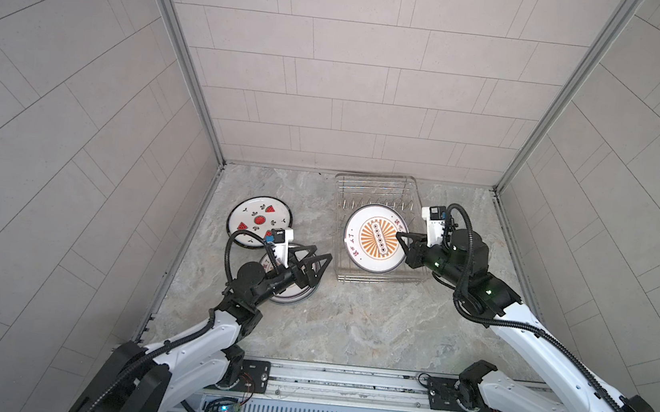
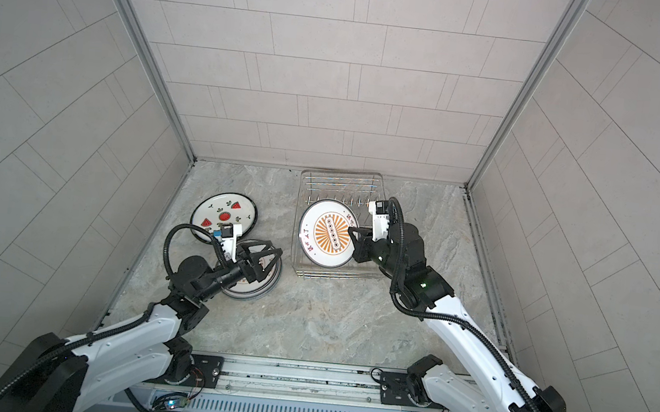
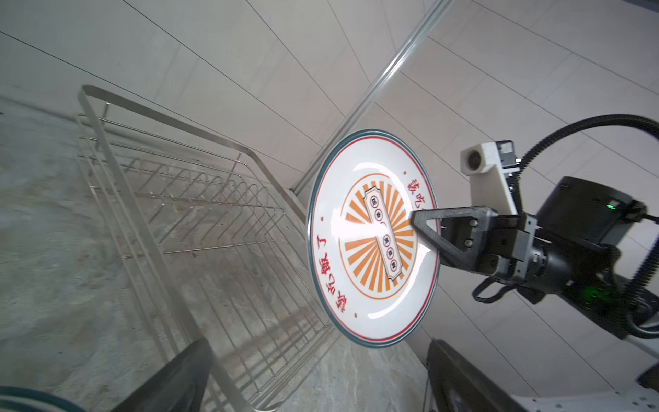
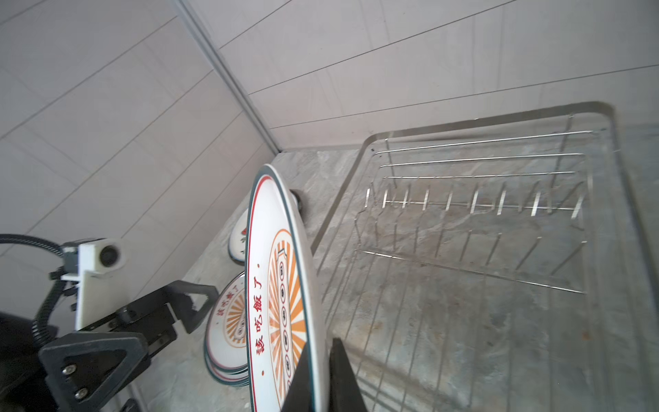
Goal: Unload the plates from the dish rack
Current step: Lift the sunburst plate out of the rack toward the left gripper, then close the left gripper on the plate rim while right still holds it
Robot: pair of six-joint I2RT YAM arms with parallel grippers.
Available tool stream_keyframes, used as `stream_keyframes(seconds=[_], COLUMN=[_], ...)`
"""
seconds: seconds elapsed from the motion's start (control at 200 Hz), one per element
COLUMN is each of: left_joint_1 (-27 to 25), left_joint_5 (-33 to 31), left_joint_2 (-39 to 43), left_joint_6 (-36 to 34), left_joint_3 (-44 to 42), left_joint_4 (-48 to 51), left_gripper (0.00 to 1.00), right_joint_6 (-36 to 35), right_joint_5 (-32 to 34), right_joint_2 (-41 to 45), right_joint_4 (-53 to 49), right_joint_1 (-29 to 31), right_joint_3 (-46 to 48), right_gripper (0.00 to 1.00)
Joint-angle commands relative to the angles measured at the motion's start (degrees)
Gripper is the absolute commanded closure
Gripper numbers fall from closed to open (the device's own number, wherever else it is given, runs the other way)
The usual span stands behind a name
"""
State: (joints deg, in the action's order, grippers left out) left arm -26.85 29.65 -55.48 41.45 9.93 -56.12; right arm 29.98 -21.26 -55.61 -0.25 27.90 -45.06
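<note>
My right gripper (image 1: 400, 237) (image 2: 350, 231) (image 4: 321, 356) is shut on the rim of a large white plate with an orange sunburst (image 1: 375, 238) (image 2: 327, 233) (image 3: 371, 239) (image 4: 281, 303). It holds the plate on edge, tilted, above the silver wire dish rack (image 1: 380, 191) (image 2: 339, 183) (image 3: 178, 214) (image 4: 463, 232), whose prongs stand bare. My left gripper (image 1: 322, 258) (image 2: 275, 251) (image 3: 317, 356) is open and holds nothing. It hovers over a stack of sunburst plates (image 1: 290, 290) (image 2: 253, 286) (image 4: 228, 328) lying flat on the table. A watermelon plate (image 1: 258, 218) (image 2: 223, 212) lies behind that stack.
Tiled walls with aluminium corner posts (image 1: 185, 54) (image 1: 557, 93) close in the marble table (image 1: 349, 322) at the back and both sides. The arms' mounting rail (image 1: 343, 377) runs along the front edge. The rack sits near the back wall, right of centre.
</note>
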Motion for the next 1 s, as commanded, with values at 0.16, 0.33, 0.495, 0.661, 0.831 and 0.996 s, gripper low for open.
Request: stream_keyframes(seconds=[0.16,0.33,0.495,0.661,0.831,0.996], left_joint_1=[-3.8,-6.0,-7.3,-8.4,-8.6,-8.7], left_joint_5=[4.2,2.9,2.5,0.3,0.8,-0.1], left_joint_2=[-1.3,-2.7,-2.9,-2.4,-2.3,-2.1], left_joint_6=[4.0,5.1,4.9,3.8,4.5,4.5], left_joint_3=[-0.6,-0.4,0.9,1.6,1.8,2.3], left_joint_4=[-10.0,-12.0,-9.9,-5.5,-5.8,-4.4], left_gripper=[0.0,0.06,0.23,0.41,0.6,0.65], right_joint_6=[3.5,3.5,2.5,0.1,-0.4,-1.0], right_joint_5=[-9.3,-13.4,-14.1,-13.0,-13.0,-13.0], right_joint_2=[5.8,6.1,5.9,5.9,5.3,4.4], right_joint_4=[8.9,11.0,10.5,8.6,8.1,8.0], right_joint_1=[-0.1,-0.1,0.0,0.3,0.5,1.1], right_joint_3=[4.1,5.3,5.3,5.0,4.5,4.3], right_gripper=[0.96,0.96,0.96,0.96,0.96,0.96])
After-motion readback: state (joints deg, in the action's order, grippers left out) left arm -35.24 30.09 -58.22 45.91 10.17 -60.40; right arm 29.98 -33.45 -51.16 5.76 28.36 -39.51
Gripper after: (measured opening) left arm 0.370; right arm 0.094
